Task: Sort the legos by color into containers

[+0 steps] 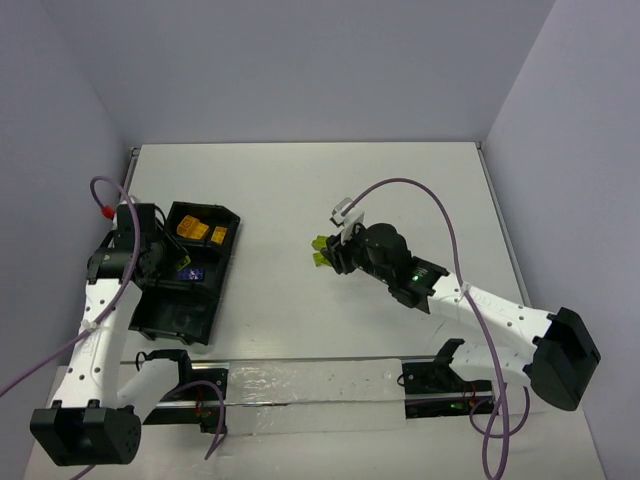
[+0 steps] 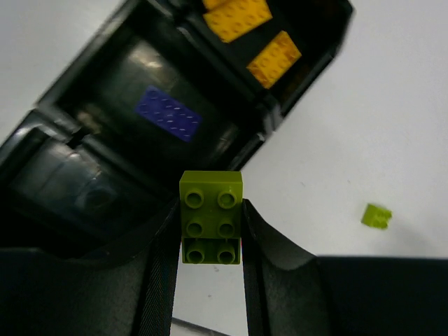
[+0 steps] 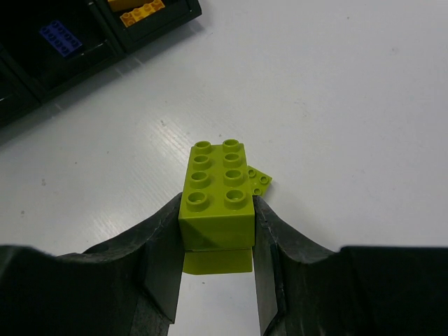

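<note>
Left fingers (image 2: 162, 273): pinching a lime-green brick (image 2: 211, 217) from both sides, so it will not slip out
Where it is: the lime-green brick hangs over the middle box of the black tray (image 2: 269, 119)
Right fingers (image 3: 162, 266): squeezing a bigger green brick (image 3: 217, 192) out over the white bench (image 3: 336, 105), well apart from the tray
Small green brick (image 3: 259, 180): lying on the bench below the bigger one, not held
Far box (image 2: 315, 28): orange-yellow bricks (image 2: 238, 17)
Middle box (image 2: 119, 77): one blue-purple brick (image 2: 168, 113) lying flat
Near box (image 2: 77, 189): looks bare, so I think the green ones should go here
Next: I think the left arm must move over the near box before letting go
</note>
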`<act>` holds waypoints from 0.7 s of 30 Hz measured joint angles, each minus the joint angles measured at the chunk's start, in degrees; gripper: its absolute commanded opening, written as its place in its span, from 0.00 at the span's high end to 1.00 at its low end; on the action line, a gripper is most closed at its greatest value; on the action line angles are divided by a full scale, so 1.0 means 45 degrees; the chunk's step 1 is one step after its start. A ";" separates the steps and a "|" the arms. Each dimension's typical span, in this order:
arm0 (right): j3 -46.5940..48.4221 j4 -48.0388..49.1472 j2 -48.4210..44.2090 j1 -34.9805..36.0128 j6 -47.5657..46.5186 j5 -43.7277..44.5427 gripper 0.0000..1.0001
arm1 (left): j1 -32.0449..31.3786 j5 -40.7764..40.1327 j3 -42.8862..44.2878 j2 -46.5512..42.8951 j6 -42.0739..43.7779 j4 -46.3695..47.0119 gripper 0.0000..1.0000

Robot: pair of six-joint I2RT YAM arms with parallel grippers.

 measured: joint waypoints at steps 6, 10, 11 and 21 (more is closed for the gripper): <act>0.0003 -0.0098 -0.0450 -0.0021 0.0000 0.0036 1.00 | 0.0109 -0.1777 -0.0129 -0.0142 -0.1007 -0.0785 1.00; -0.0002 -0.0329 -0.0586 -0.0021 0.0010 0.0036 1.00 | 0.0182 -0.3061 -0.0145 -0.0046 -0.2432 -0.1992 1.00; -0.0005 -0.0368 -0.0653 -0.0021 0.0012 0.0036 1.00 | 0.0200 -0.3295 -0.0145 -0.0054 -0.2847 -0.2339 1.00; -0.0126 -0.0381 -0.1103 -0.0021 0.0053 0.0027 1.00 | 0.0227 -0.3932 -0.1141 0.0714 -0.5976 -0.3838 1.00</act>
